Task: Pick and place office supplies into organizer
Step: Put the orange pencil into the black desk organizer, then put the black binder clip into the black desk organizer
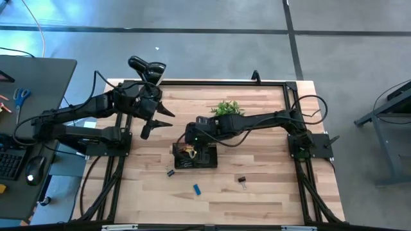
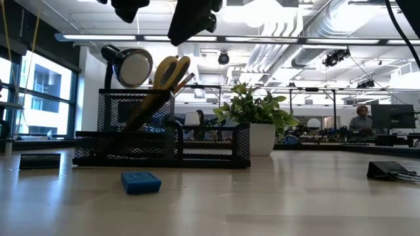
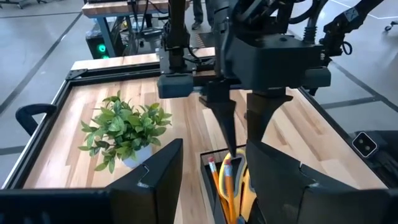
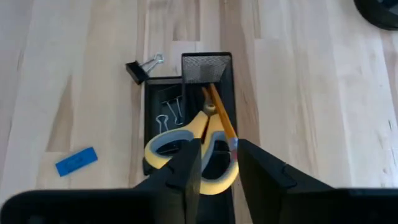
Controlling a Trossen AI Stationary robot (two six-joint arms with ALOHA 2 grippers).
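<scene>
right wrist view looks straight down on the organizer point(image 4: 188, 99), and the right gripper point(image 4: 217, 163) hangs directly over it with its fingers parted and nothing between them. the yellow-handled scissors point(image 4: 189, 146) already stand in the organizer's tall cup, handles up, with orange pencils point(image 4: 221, 115) slanting beside them. two binder clips point(image 4: 171, 111) lie in the low tray part.

what is left outside decides the next reach. one black binder clip point(image 4: 140, 67) sits on the table just beside the organizer's corner, touching or nearly touching its wall; i cannot tell which. the blue eraser point(image 4: 76, 161) lies flat a little farther off on the same side, its long axis tilted against the organizer's edge. in the high view a further clip point(image 1: 241, 183) rests well apart, toward the right arm's base. all three lie nearer the right gripper than the left gripper point(image 1: 154, 122), which waits raised near the lamp point(image 1: 146, 66), its fingers spread.

hidden things: the right gripper's own fingers cover the lower part of the scissor handles, and the mesh cup hides the blades and pencil tips. the small dark item by the organizer in the high view is probably that nearest clip.
</scene>
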